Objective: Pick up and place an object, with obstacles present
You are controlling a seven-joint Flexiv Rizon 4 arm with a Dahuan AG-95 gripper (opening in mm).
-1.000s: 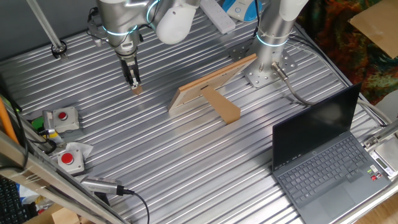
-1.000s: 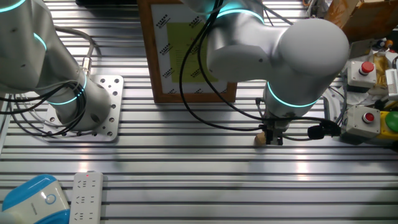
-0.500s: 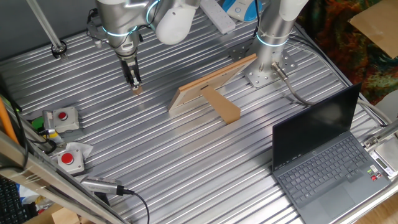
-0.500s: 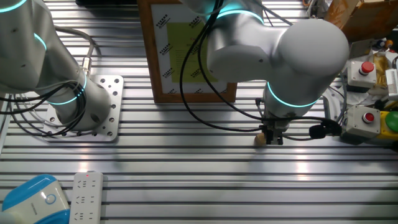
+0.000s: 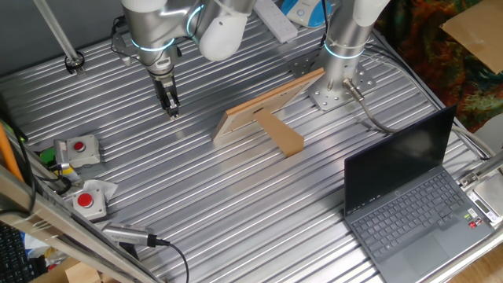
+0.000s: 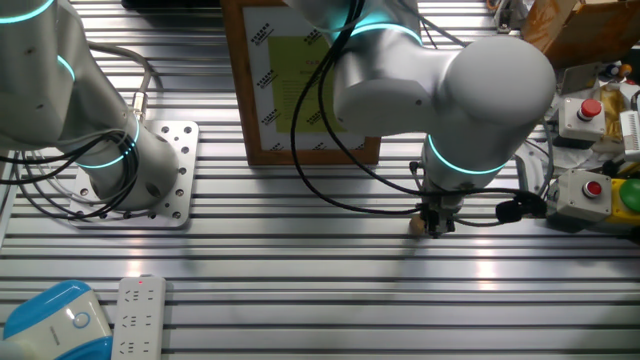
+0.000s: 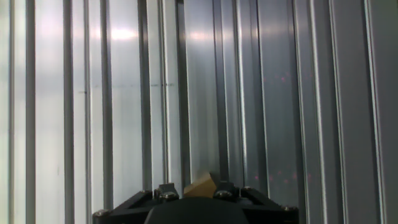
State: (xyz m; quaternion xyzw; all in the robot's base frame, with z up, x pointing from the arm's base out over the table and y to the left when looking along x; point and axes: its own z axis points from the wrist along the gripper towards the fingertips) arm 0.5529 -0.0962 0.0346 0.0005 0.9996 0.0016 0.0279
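The tiny tan wooden cube [image 7: 202, 185] sits between my fingers at the bottom of the hand view, with a gap at the left one. In one fixed view my gripper [image 5: 171, 110] is down at the table at the back left, with the cube mostly hidden between the fingertips. In the other fixed view the cube [image 6: 417, 224] peeks out left of my gripper [image 6: 432, 226]. The light-wood panel [image 5: 267, 104] stands on edge to the right, with the brown bar [image 5: 281, 134] butting against it in a T. The gripper is well apart from both.
A black laptop [image 5: 409, 196] stands open at the front right. Two red button boxes [image 5: 77, 149] [image 5: 88, 200] lie at the left edge. A second arm's base [image 5: 339, 86] is bolted behind the panel. A power strip [image 6: 140, 315] lies nearby.
My gripper has opened slightly over the cube, and the cube still shows beside the fingers in one fixed view. The panel and bar have not moved.
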